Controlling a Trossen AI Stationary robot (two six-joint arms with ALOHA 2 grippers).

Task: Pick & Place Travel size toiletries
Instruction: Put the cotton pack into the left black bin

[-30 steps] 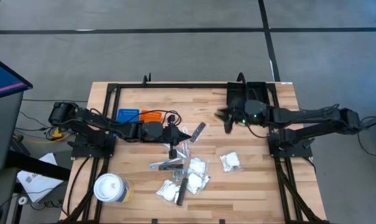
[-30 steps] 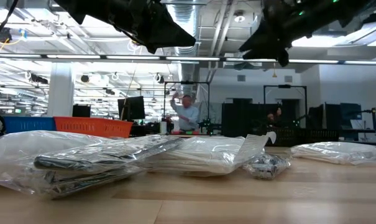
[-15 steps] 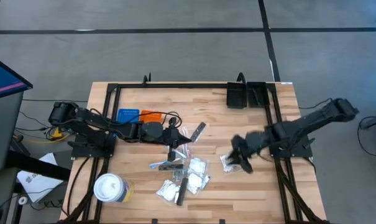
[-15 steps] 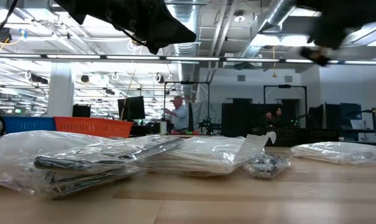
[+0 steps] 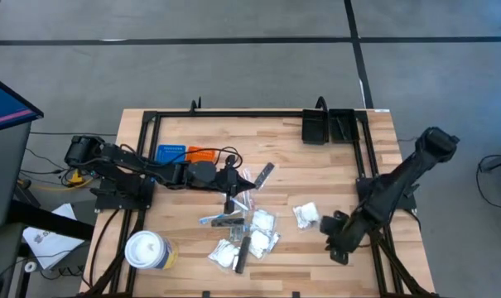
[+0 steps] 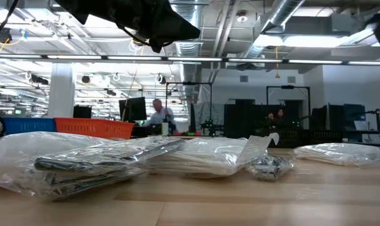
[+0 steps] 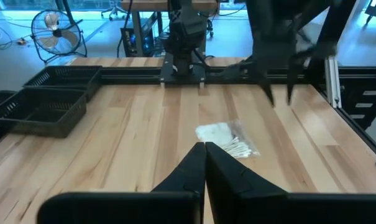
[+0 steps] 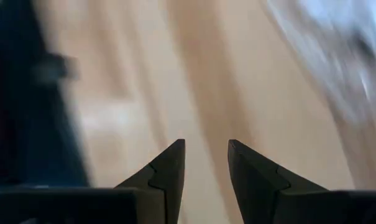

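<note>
- The right gripper [image 5: 339, 248] hangs low over the bench near its right edge, toward the front corner. Its two dark fingers [image 8: 169, 171] stand a little apart with bare wood between them, and they hold nothing.
- The left gripper [image 5: 240, 184] sits out over the middle of the pale wooden slatted bench [image 5: 283, 157], at the back of the heap of toiletries. In its wrist view the dark fingers [image 7: 203, 171] are pressed together with nothing between them.
- A lone crinkly clear packet with white contents [image 5: 307, 215] lies on the bench just beside the right gripper, apart from it, on the side toward the middle.
- The main heap of clear packets with white contents [image 5: 258, 232] lies at the bench's middle front, with a short flat dark grey stick [image 5: 243, 252] lying across it.
- Another flat dark grey stick [image 5: 264, 174] lies slanted just behind the heap, near the left gripper.
- From table height the packets [image 6: 102, 160] show as a low, glossy mound across the wood.
- A blue ribbed tray [image 5: 171, 153] and an orange ribbed tray [image 5: 204, 153] sit side by side toward the back left.
- A big round white lidded cup [image 5: 146, 250] stands at the front left corner.
- A black mesh basket [image 5: 329, 126] sits at the back right corner.
- A person [image 6: 157, 116] is in the room well behind the bench.
</note>
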